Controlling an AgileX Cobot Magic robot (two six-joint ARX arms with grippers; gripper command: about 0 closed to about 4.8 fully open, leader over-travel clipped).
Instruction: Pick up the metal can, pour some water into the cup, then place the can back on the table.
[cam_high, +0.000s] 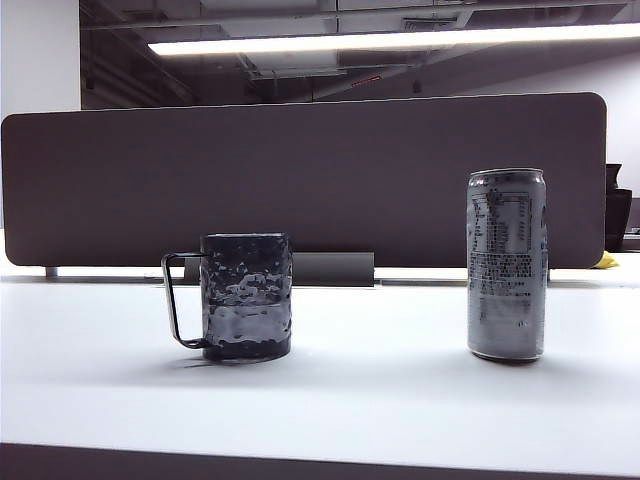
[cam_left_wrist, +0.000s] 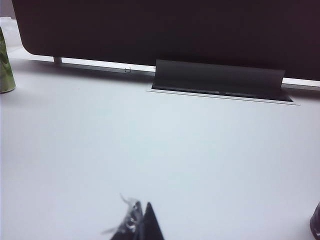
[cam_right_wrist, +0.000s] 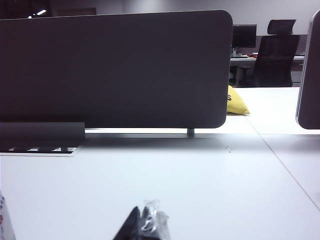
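standing upright on the white desk (cam_high: 380, 400) are the metal can (cam_high: 507, 264) and the cup (cam_high: 246, 296), well apart from each other, the can taller and slimmer, the cup with its thin wire handle turned away from the can. behind both runs a dark grey divider panel (cam_high: 300, 180), with a low dark flap (cam_high: 335, 268) at its foot just behind the cup. neither arm shows in the exterior view. the left hand (cam_left_wrist: 141, 222) hangs low over bare desk with its fingertips pressed together, holding nothing; a dark rim that may be the cup (cam_left_wrist: 316, 222) sits off to one side at the edge of that view, and a green patterned object (cam_left_wrist: 6, 65) stands farther ahead on the other side. the right hand (cam_right_wrist: 145, 222) is likewise shut on nothing, low over the desk and facing the divider, with a sliver of the can (cam_right_wrist: 5, 217) just showing beside it. a yellow object (cam_right_wrist: 236, 102) lies beyond the divider's end.
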